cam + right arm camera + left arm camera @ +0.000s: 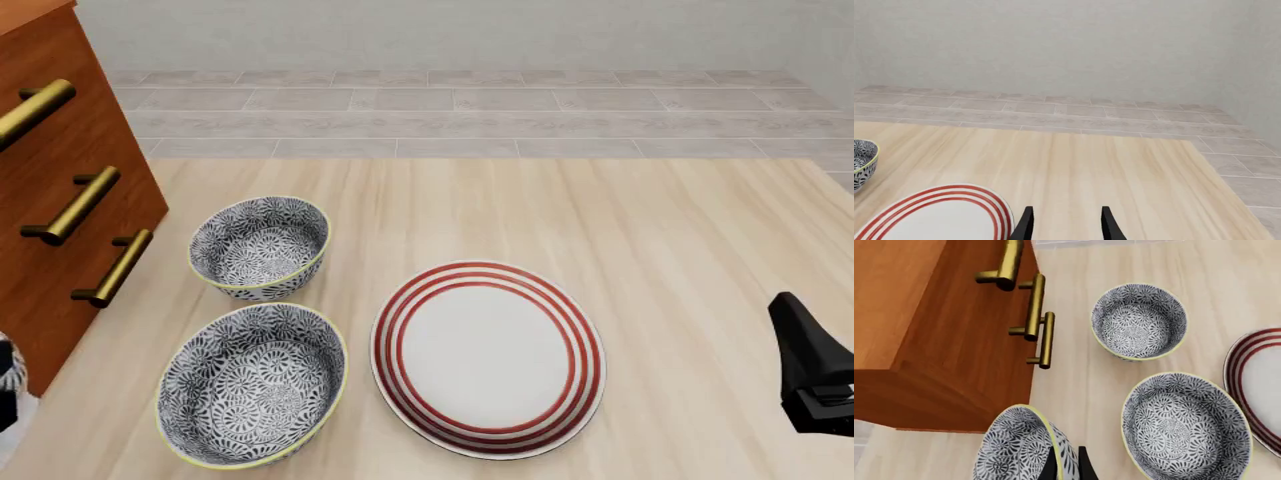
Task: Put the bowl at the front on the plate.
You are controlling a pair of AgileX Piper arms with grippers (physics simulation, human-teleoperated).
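Note:
Three alike floral bowls show. My left gripper [1066, 470] is shut on the rim of one bowl [1021, 445], which hangs tilted next to the wooden cabinet; in the front view only a sliver of this bowl [8, 392] shows at the left edge. The other two bowls stand on the table, one nearer [254, 385] and one farther back [260, 245]. The white plate [487, 355] with red rings lies right of them, with nothing on it. My right gripper [1066, 227] is open and holds nothing, at the table's right side just beyond the plate's edge [954, 200].
A wooden cabinet [54, 200] with brass bar handles [1035, 305] stands at the left, close to the held bowl. A tiled ledge and a wall run along the back of the table.

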